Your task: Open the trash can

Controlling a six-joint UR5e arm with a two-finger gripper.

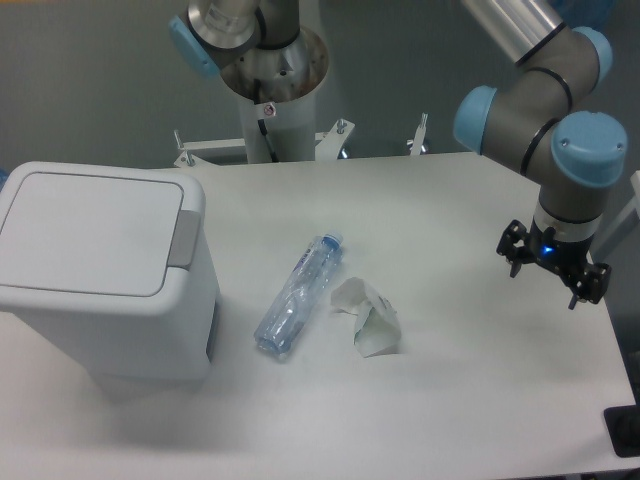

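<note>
The trash can (100, 270) is a large white boxy bin at the left of the table. Its flat lid (85, 230) lies shut, and the grey push tab (185, 238) sits on its right edge. My gripper (553, 272) hangs at the far right, above the table near its right edge and far from the bin. Its dark fingers (512, 252) point down and stand apart with nothing between them.
A clear plastic bottle with a blue cap (298, 294) lies on its side at the table's middle. A crumpled white paper piece (368, 320) lies just right of it. The arm's base column (272, 90) stands at the back.
</note>
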